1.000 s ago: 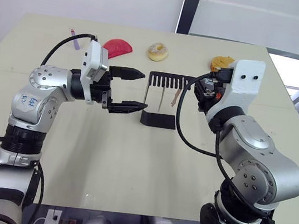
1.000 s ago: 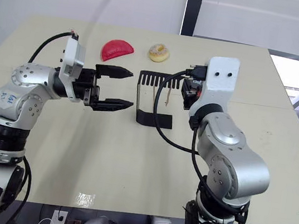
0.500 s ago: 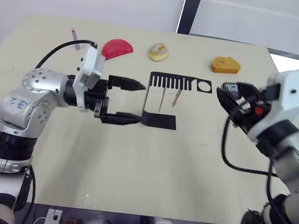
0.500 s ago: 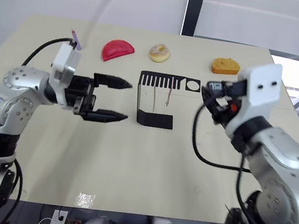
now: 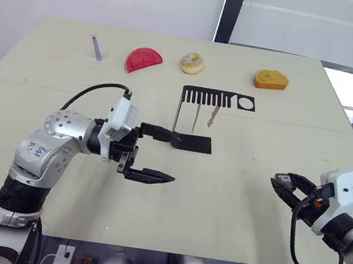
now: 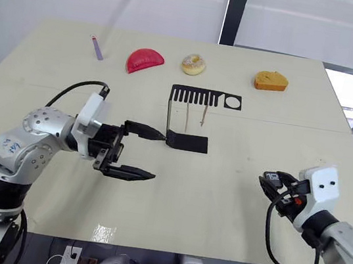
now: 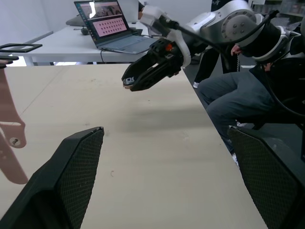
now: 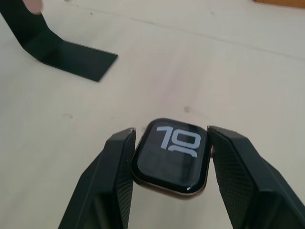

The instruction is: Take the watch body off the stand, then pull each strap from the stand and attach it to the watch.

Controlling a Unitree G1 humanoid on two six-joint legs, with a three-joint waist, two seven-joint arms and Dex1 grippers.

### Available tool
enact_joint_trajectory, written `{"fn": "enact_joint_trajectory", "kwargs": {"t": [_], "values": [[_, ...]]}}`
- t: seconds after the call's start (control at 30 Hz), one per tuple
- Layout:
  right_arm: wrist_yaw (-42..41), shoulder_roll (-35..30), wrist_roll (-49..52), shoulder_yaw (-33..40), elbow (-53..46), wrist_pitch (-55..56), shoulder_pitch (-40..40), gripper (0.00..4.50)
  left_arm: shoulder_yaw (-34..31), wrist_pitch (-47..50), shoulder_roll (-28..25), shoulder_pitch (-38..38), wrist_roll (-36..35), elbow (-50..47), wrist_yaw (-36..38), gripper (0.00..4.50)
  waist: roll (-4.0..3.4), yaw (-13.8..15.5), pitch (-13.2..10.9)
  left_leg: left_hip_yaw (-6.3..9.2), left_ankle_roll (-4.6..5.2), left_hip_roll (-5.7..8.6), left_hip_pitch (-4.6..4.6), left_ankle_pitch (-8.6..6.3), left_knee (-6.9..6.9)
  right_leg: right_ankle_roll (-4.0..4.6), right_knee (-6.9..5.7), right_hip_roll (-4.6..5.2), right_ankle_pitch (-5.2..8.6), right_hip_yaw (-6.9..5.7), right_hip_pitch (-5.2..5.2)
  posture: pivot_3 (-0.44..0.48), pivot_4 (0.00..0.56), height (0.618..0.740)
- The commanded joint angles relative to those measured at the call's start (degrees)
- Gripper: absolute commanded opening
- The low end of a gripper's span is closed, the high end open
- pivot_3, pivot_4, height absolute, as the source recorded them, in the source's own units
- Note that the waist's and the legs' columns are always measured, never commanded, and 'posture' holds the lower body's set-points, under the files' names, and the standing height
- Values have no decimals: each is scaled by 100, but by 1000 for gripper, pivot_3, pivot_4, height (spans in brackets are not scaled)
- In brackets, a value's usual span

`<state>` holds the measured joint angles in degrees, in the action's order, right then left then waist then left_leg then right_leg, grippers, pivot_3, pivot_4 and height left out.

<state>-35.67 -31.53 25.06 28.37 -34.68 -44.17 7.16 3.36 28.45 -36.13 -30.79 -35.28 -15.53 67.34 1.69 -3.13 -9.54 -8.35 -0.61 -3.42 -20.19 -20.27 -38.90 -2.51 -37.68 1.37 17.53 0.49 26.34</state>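
Observation:
The black stand stands at the table's middle, its slotted top arm pointing right. Two pale pink straps hang from the slots side by side. My left gripper is open just left of the stand's base, its upper finger close to the base edge. Over the near right of the table, my right gripper is shut on the watch body, whose screen shows white digits. Both straps also show in the left wrist view.
Along the far edge lie a small purple stick, a red wedge, a donut and an orange cake piece. A person sits at the table's near side.
My right arm has pulled back from the stand's top arm to the near right of the table with the watch body. My left gripper has dropped lower, towards the stand's base.

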Motion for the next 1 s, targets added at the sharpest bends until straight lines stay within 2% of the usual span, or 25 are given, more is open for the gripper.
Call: {"fn": "enact_joint_trajectory", "kwargs": {"t": [0.03,0.27,0.73,0.83,0.9,0.93,1.0], "values": [[-149,51,-279,-211,487,973,158,2241,71,-162,33,-58,60,-126,64,4500,-1,4,0,0,0,0,0,0,0,0,0,0,0,-1,0,0,150,737],[-437,-92,-415,-594,1604,1858,94,2241,127,-227,103,-203,105,69,84,4500,-1,8,0,-2,0,0,1,0,-9,0,-6,0,0,1,-1,0,150,737],[-411,-150,-509,-838,2194,2393,6,2241,69,-225,119,-214,145,100,-7,4500,-2,17,-1,-1,0,-1,2,0,-13,0,-14,1,0,1,0,0,150,737],[-461,-239,-480,-815,2182,2471,111,3372,32,-236,58,-166,189,146,-23,4500,-2,27,-1,-1,0,-1,2,0,-14,1,-15,1,0,0,0,0,150,737],[-536,-360,-368,-668,1997,2423,271,4295,-47,-221,-11,-111,207,174,-60,4500,-2,36,0,-1,0,-1,2,0,-14,1,-15,1,0,0,0,0,150,737],[-581,-437,-269,-541,1870,2365,372,4465,-107,-198,-58,-79,203,188,-87,4500,-3,45,-1,-1,0,-1,2,0,-15,0,-15,2,0,0,0,0,150,737],[-721,-615,12,-166,1585,2208,653,4465,-261,-144,-193,35,179,210,-154,4500,-9,50,-2,-1,0,-1,3,0,-14,0,-15,1,0,1,0,0,150,737]]}}
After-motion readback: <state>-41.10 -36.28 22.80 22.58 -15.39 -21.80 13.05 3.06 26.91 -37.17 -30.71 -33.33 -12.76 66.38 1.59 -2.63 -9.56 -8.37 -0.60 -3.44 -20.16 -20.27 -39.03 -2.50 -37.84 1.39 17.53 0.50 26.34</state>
